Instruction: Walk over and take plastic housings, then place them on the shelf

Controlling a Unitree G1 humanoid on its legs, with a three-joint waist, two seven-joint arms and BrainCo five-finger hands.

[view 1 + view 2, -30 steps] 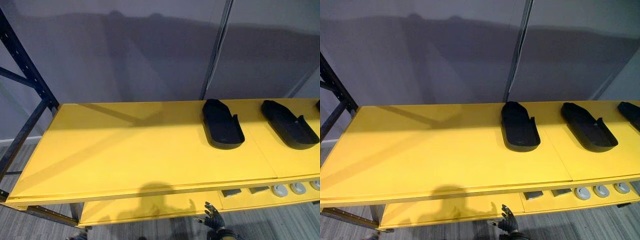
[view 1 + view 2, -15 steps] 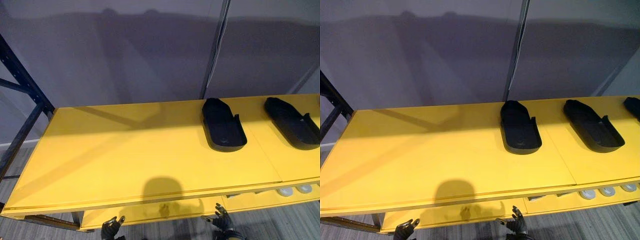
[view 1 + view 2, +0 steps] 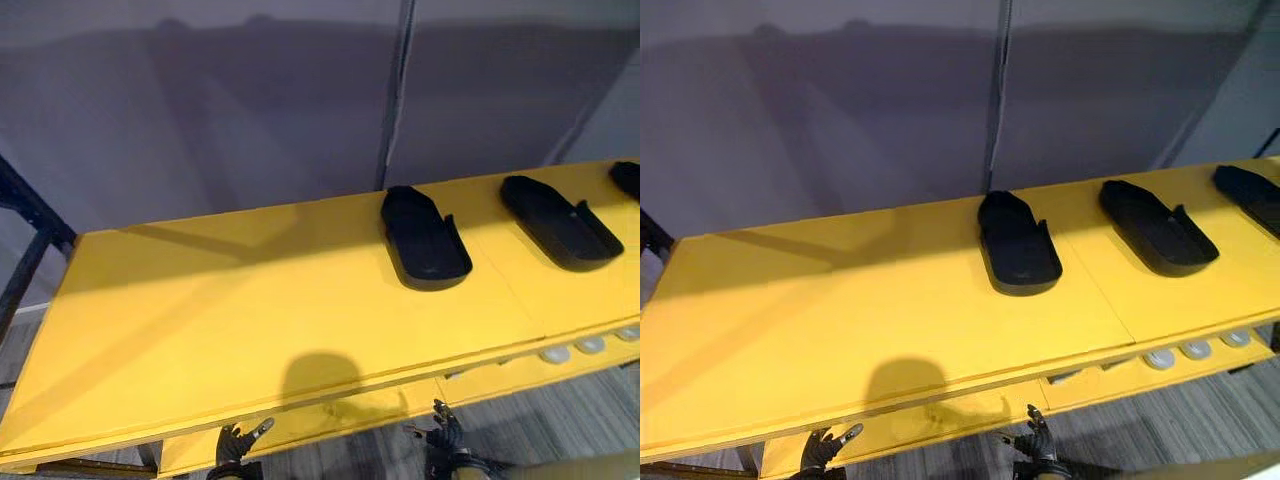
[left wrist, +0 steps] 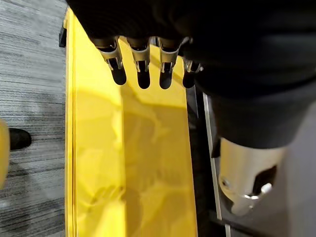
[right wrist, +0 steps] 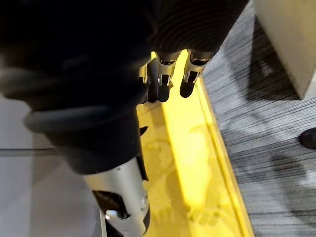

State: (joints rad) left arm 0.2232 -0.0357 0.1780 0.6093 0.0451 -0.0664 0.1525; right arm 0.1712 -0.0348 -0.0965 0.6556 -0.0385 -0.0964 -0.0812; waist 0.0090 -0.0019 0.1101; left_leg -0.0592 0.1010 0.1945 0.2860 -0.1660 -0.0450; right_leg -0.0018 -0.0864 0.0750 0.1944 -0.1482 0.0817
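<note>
So left hand (image 3: pixel 235 445) and right hand (image 3: pixel 445 436) hang loose-fingered under the shelf (image 3: pixel 200 320) edge; wide bare top beside black shoe-shaped housings (image 3: pixel 425 240).

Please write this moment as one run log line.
left hand: open, empty | right hand: open, empty | black housings: lying on yellow shelf, untouched

No legible txt, labels, nos. or signs were seen. The yellow shelf (image 3: pixel 250 300) was plain. The black plastic housings (image 3: pixel 425 243) bore no readable marks. The round pale parts (image 3: pixel 553 354), lower right of frame, were too small to read.
</note>
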